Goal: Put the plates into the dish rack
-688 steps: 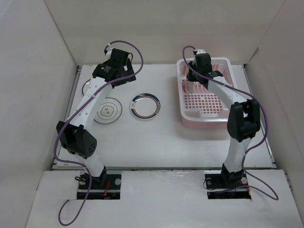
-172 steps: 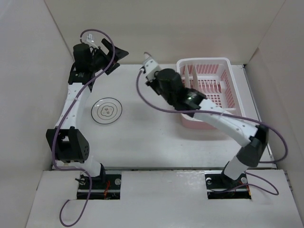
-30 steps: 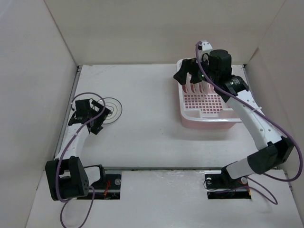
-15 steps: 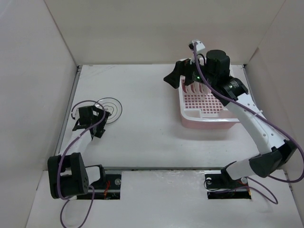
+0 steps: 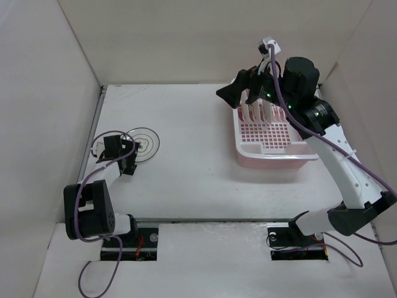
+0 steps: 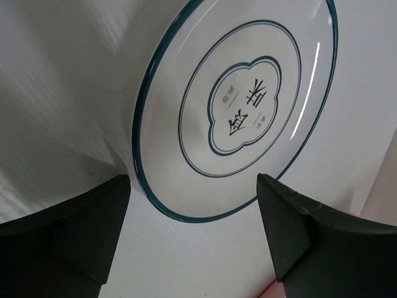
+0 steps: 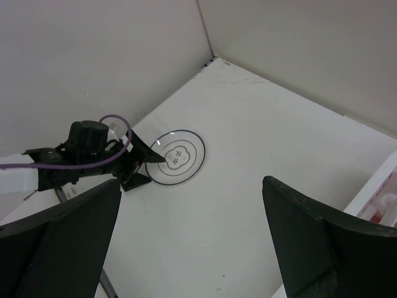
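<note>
Left wrist view, centre right: plate (image 6: 205, 155) carries two large dark teal Chinese characters inside a lobed outline, tilted; one looks like 食. Tiny characters beside them, unreadable. Nothing else legible.

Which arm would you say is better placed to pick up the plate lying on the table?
Left. The left end effector is open right at the plate, the near rim between its fingers. The right end effector hangs open above the far corner of the rack, across the table.
</note>
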Tool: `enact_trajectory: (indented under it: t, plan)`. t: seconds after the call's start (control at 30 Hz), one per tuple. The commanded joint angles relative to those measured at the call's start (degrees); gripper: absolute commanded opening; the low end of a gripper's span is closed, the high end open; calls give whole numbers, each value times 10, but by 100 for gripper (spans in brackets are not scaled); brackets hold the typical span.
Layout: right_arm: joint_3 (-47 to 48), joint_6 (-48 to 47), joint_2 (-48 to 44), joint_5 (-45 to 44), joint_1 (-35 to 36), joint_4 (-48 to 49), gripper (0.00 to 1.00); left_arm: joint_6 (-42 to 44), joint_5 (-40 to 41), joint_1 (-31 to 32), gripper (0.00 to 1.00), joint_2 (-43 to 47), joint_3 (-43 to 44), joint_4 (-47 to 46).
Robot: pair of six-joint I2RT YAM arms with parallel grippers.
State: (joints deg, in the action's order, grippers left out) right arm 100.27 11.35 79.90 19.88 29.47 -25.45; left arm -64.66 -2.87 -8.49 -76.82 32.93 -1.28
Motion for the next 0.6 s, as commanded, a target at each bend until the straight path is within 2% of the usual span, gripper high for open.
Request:
enact_trajectory:
  t: [0.0,0.07,0.1,0.13,0.2,0.23,0.27,0.33,0.4,0.57]
  plan:
    - [33,-7,-16,-3,7,3,100,-15,22,-4,81,-18,6,23]
    - [39,-12,-21,-9,7,-2,100,-28,22,-4,74,-18,6,23]
    - [44,-12,-21,-15,7,-2,100,-34,29,-4,62,-18,6,38]
    - [44,-12,-21,-15,7,-2,100,-34,29,-4,55,-18,6,38]
    - [44,-12,-21,-20,7,-7,100,-39,35,-4,52,-18,6,38]
    - [44,-12,-21,-20,7,-7,100,-39,40,-4,33,-13,6,45]
    - [50,-12,-21,-20,7,-7,100,-45,40,-4,27,-13,6,45]
    - [50,-12,-26,-20,7,-7,100,-45,45,-4,26,-13,11,53]
    - [55,-12,-26,-20,7,-7,100,-52,45,-4,16,-19,11,65]
    - [56,-12,-26,-20,7,-7,100,-64,52,-4,14,-46,11,71]
